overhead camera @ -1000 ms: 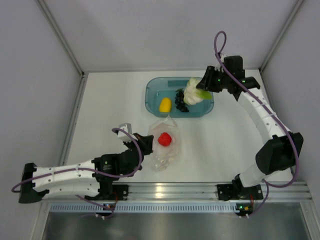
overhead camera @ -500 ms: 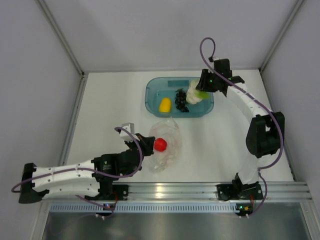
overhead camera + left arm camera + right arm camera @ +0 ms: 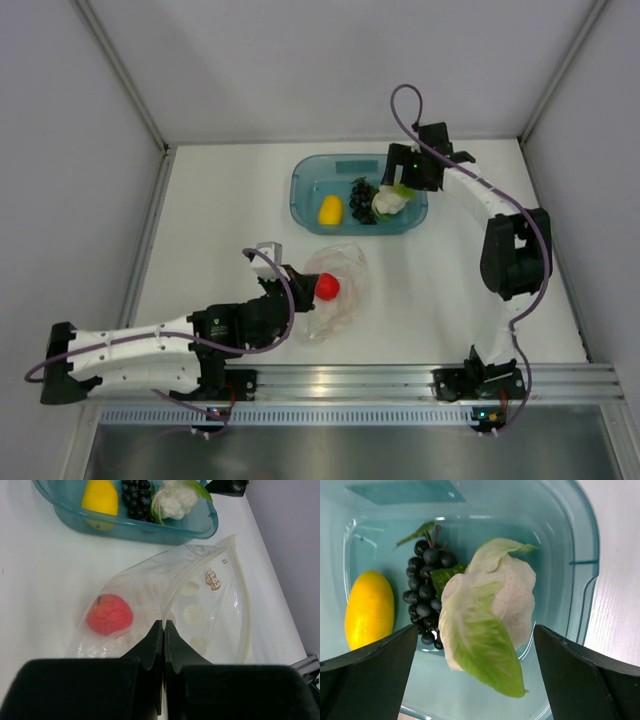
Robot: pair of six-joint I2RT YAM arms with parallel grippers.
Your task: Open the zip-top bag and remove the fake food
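Plainly, cauliflower point(image 3: 388, 202) inside teal tray point(image 3: 320, 165)

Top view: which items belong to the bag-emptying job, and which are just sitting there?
Job:
zip-top bag, pinched by the shut left gripper
red apple, inside the bag
yellow fruit, grape bunch and cauliflower, all in the tray
right gripper, open over the cauliflower

Lying about:
teal tray, only holding the food
white table
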